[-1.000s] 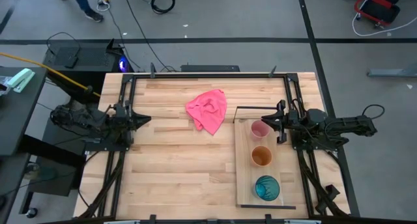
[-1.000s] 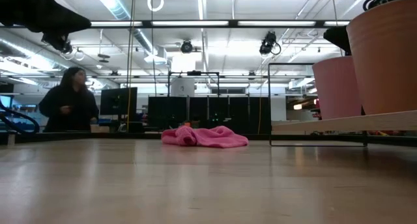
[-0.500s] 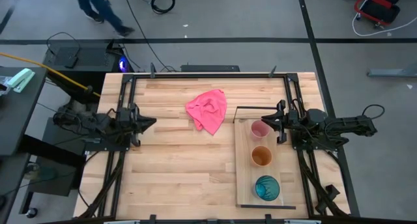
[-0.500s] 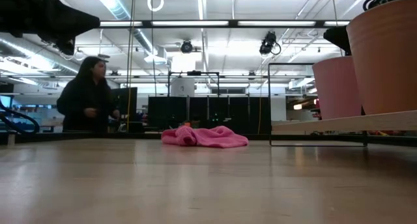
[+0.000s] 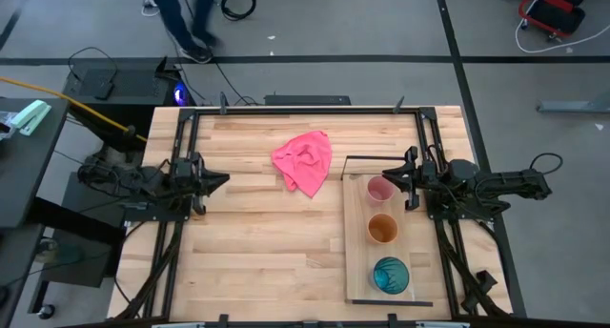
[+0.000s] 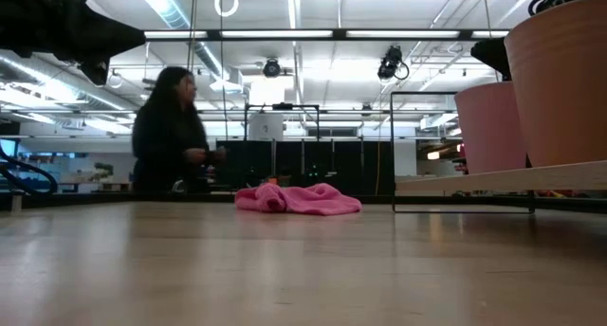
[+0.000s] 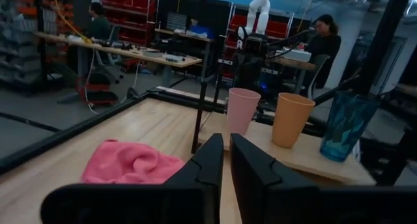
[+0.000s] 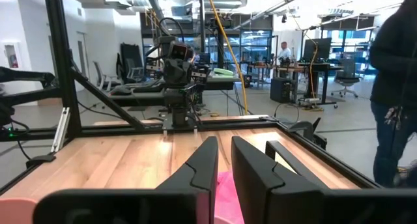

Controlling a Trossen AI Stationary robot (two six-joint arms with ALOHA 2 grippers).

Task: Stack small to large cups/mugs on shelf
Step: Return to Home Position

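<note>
Presently, pink cup (image 5: pixel 380 189), orange cup (image 5: pixel 382 229) and teal cup (image 5: pixel 390 275) stand apart on the shelf (image 5: pixel 356 261).
Left gripper (image 5: pixel 223 179) and right gripper (image 5: pixel 387 175): fingers nearly together, empty.

Low view: I get only part of the orange cup (image 6: pixel 560 80), which is cut off by the picture's top and right edges. The left arm (image 6: pixel 57 27) reads as a dark shape, cropped at the top. The person (image 6: pixel 171 127) beyond the far edge of the table (image 6: pixel 285 260) is blurred, and in the high view shows as legs only.

Right wrist view: the pink cloth (image 8: pixel 226 198) is mostly hidden behind the right gripper (image 8: pixel 223 142). The pink cup (image 8: pixel 16 214) shows as a sliver of rim.
</note>
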